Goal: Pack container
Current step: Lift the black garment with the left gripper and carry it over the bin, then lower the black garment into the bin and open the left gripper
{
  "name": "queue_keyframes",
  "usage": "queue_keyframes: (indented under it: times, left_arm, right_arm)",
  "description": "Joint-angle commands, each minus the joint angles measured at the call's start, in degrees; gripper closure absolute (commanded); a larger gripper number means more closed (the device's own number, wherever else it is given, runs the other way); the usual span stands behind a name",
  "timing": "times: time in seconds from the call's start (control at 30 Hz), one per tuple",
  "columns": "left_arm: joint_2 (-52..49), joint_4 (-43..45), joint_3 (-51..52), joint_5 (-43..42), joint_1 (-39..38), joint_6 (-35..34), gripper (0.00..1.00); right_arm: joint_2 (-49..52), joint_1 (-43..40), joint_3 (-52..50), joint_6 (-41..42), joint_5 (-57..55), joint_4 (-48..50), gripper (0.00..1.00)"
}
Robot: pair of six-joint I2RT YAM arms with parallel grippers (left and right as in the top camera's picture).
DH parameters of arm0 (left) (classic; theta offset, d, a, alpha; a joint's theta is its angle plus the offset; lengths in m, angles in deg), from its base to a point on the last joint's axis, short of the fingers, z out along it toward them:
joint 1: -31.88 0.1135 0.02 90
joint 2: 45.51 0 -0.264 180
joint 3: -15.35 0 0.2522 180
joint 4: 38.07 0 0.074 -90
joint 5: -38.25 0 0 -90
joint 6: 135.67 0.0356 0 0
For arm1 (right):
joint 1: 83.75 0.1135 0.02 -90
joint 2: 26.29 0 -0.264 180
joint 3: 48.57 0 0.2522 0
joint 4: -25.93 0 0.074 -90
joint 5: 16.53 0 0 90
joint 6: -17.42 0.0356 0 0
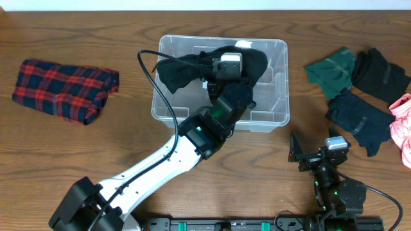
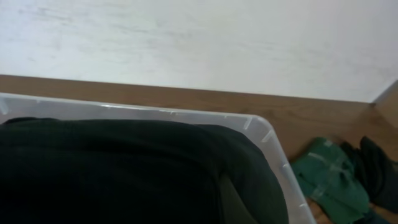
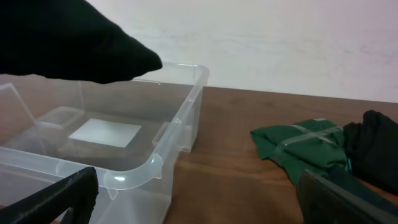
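The clear plastic container stands at the middle back of the table; its rim shows in the left wrist view and the right wrist view, with a white label on its base. My left gripper reaches over the tub, its fingers hidden under a black garment that hangs above the tub floor and fills the lower left wrist view. My right gripper is open and empty, well above the table to the right of the tub.
A red and navy plaid cloth lies at the left. At the right lie a green garment, a black one, a navy one and a pink one at the edge.
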Motion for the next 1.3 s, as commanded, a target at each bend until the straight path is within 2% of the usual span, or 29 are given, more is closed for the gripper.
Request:
queue_keyframes:
  times: [0.0,0.17,0.4,0.7,0.8,0.9,1.0,1.27]
  left_arm:
    - [0.0,2.4,-3.3,1.8,-0.1,1.1,0.94]
    - [-1.9,3.5,-3.3,1.7,-0.1,-1.7,0.94]
    - [-4.4,7.5,-3.3,-1.3,-0.2,-1.7,0.94]
    - [-5.6,8.2,-3.3,-0.5,-0.3,-1.4,0.93]
    - [-5.6,8.6,-3.3,-0.5,-0.3,-1.3,0.58]
    - [-5.6,9.0,-3.3,-0.6,-0.3,-1.3,0.32]
    - [-5.5,9.2,-3.3,-0.6,-0.3,-1.3,0.28]
    - [-3.5,7.9,-3.3,-0.6,-0.3,-1.3,0.27]
  right_arm:
    - [-0.4,-0.3,-0.1,0.6,0.2,-0.1,0.01]
    - [-0.4,-0.3,-0.1,0.6,0.2,-0.1,0.01]
    - [-0.4,-0.3,-0.1,0.7,0.2,-0.1,0.01]
    - [-0.4,-0.3,-0.1,0.6,0.2,-0.1,0.01]
    - [-0.4,-0.3,-0.1,0.6,0.3,-0.1,0.02]
    - [-0.4,-0.3,-0.1,0.6,0.3,-0.1,0.01]
    - [-0.4,-0.3,-0.1,0.7,0.2,-0.1,0.01]
    - [-0.4,-0.3,-0.1,0.6,0.2,-0.1,0.01]
